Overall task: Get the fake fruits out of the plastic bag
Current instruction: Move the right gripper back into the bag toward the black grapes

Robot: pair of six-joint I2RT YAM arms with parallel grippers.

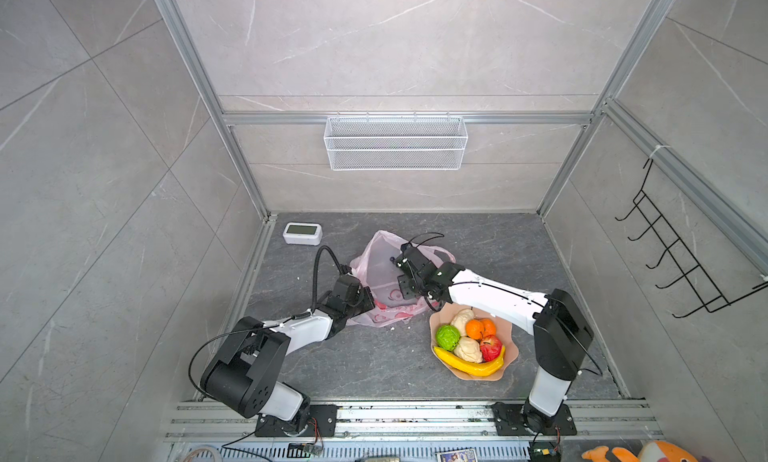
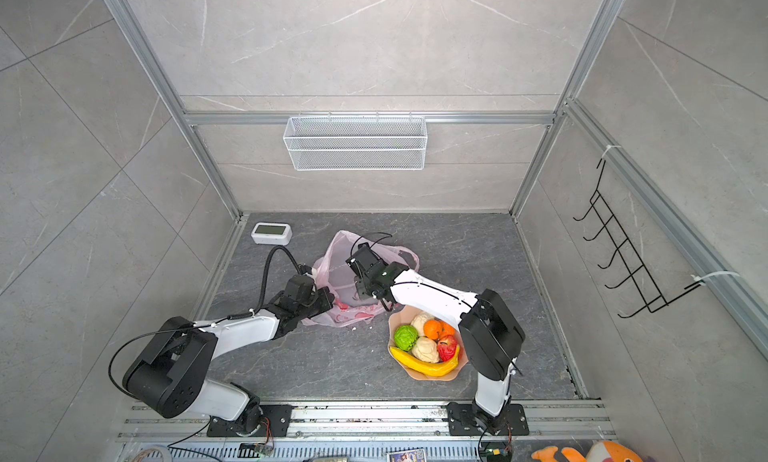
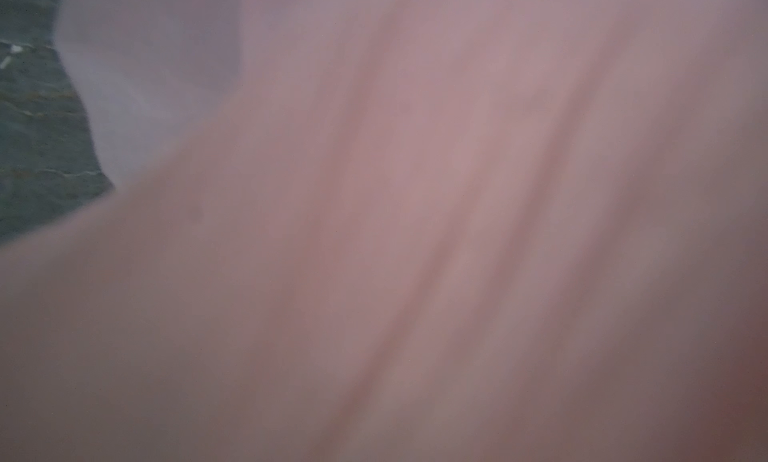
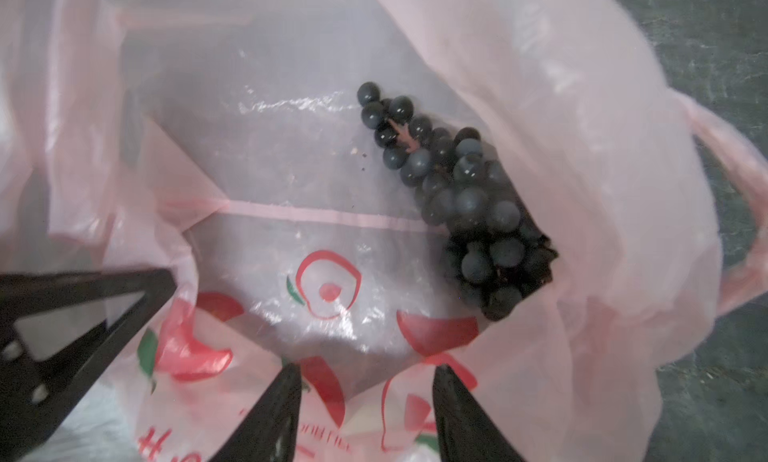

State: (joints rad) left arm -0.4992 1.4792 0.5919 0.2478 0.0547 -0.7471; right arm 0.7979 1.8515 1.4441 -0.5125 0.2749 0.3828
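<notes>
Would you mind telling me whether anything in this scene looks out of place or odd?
Two small things. The plastic bag sits so close to the lens that the left wrist view is nearly all pink blur. A few white crumbs lie on the table by the bag's near edge.

Red lettering on plastic bag (image 4: pixel 582 148) unreadable.

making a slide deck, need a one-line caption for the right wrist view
View past the open right pincer to a dark grape bunch lying inside the pink plastic bag.
</notes>
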